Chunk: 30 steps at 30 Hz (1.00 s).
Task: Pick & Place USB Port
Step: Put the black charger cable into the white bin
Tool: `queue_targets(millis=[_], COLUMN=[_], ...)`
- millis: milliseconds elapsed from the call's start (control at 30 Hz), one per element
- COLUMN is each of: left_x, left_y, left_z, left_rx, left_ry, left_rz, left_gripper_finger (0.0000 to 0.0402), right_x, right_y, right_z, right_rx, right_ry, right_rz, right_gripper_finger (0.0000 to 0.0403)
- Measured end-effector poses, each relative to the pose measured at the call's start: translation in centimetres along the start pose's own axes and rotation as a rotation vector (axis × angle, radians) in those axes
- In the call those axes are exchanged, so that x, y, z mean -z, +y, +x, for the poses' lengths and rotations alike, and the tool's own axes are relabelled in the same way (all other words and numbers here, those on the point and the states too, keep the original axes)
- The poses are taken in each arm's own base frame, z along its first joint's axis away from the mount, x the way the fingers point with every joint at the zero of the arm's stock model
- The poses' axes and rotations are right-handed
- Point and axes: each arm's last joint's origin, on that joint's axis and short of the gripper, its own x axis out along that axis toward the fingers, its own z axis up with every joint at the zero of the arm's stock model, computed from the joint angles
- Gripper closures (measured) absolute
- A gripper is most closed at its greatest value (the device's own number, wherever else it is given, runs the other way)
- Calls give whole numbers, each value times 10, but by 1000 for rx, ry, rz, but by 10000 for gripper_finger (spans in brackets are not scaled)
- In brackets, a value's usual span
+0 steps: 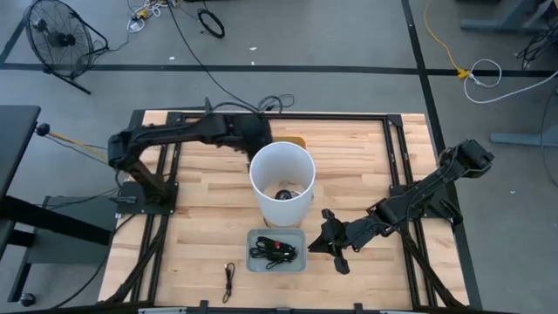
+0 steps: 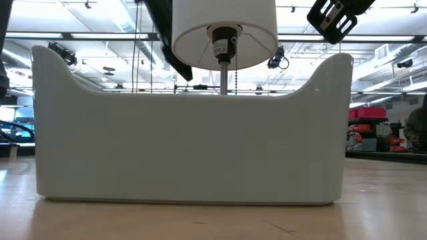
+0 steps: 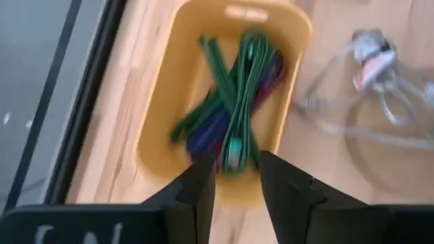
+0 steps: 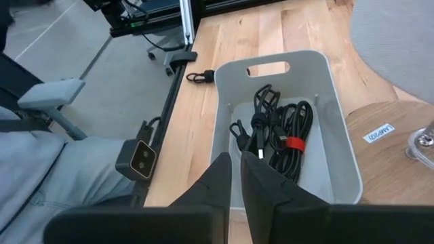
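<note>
Black coiled USB cables [image 4: 281,135], one bound with a red tie, lie in the grey bin [image 4: 339,146] near the front edge of the table, just in front of the white lampshade [image 1: 282,179]. A single black cable [image 1: 229,277] lies loose on the wood just beside the grey bin, toward the left arm's side. The right gripper [image 4: 237,177] hovers over the near end of the grey bin with its two dark fingers drawn almost together and nothing between them; in the high view it [image 1: 334,244] sits just beside the bin on the right arm's side.

Green and purple cables [image 3: 234,108] fill the yellow bin [image 3: 161,102] at the back of the table, behind the lampshade. The left gripper [image 3: 236,177] hangs over the near rim of the yellow bin, its fingers [image 3: 200,186] parted with a clear gap and gripping nothing; a green cable end shows just beyond that gap.

In the low view the grey bin's wall fills most of the picture, with the lamp's socket [image 2: 222,43] and pull chain visible under the shade. The butcher-block table [image 1: 366,166] carries both arms' frames. Beyond it, on the floor, stand a black fan [image 1: 57,39] and a yellow cord [image 1: 445,44].
</note>
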Motion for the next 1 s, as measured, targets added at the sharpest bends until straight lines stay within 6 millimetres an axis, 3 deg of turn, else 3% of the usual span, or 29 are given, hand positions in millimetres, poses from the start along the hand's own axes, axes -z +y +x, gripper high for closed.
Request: queue_targets(millis=[233, 300, 467, 600, 833, 1000], left_x=[27, 39, 76, 101, 145, 167], left_y=[0, -13, -55, -98, -182, -217], left_z=[-71, -87, -108, -107, -76, -67], left_rx=[40, 85, 150, 198, 417, 480], left_ry=[110, 149, 207, 199, 280, 249], left_rz=[-241, -338, -337, -491, -463, -490], left_gripper_finger=[295, 298, 303, 303, 303, 303], right_x=[0, 0, 0, -1, -1, -2], right_y=[0, 0, 0, 0, 1, 1], right_z=[0, 0, 0, 0, 0, 0], right_rx=[-1, -2, -2, -4, -8, -8], right_ry=[0, -2, -3, -7, -15, -16], right_rz=[20, 21, 44, 45, 47, 40], right_gripper_finger=[365, 365, 365, 365, 365, 365])
